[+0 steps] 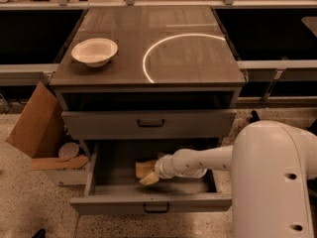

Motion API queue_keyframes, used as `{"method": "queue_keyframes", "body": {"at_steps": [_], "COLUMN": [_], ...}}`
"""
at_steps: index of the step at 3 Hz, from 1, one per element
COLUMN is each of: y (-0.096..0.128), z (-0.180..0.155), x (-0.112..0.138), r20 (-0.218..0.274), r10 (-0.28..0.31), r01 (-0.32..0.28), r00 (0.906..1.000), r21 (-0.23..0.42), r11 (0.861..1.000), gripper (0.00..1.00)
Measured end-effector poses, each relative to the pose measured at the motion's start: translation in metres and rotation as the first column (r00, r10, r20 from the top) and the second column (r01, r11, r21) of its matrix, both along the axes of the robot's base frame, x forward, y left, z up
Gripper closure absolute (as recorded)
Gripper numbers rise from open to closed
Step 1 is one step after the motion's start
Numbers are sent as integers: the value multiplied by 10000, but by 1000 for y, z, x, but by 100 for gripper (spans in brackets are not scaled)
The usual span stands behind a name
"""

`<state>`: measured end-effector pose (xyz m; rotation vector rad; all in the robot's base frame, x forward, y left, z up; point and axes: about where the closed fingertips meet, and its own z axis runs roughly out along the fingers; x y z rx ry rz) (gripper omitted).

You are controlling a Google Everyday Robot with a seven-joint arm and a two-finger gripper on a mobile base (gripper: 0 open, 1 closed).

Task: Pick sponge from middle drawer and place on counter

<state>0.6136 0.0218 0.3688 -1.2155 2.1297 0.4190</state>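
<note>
Robot gripper (150, 177) reaches low into the middle drawer (114, 203), meeting the sponge (143, 167) bound for the counter (188, 58). Whether it has closed cannot be told

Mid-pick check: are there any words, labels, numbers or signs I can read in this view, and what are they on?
Readable text: none; no words, numbers or brand marks show.
Counter: only a white arc, a mark and not a letter.
Cardboard box: no readable print.
Gripper, down in the middle drawer at the sponge: no label visible.
</note>
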Motion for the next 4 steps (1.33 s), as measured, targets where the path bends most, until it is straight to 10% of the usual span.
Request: {"method": "queue_keyframes", "body": {"at_steps": [3, 4], "y": [-5, -19], "z": [29, 72], "x": [-24, -51], "r20": [731, 1404], "r10": [479, 563], "r01": [-496, -675], "r00": [9962, 9885], "r21": [206, 762], "r11": [9986, 9948], "gripper": [94, 100]}}
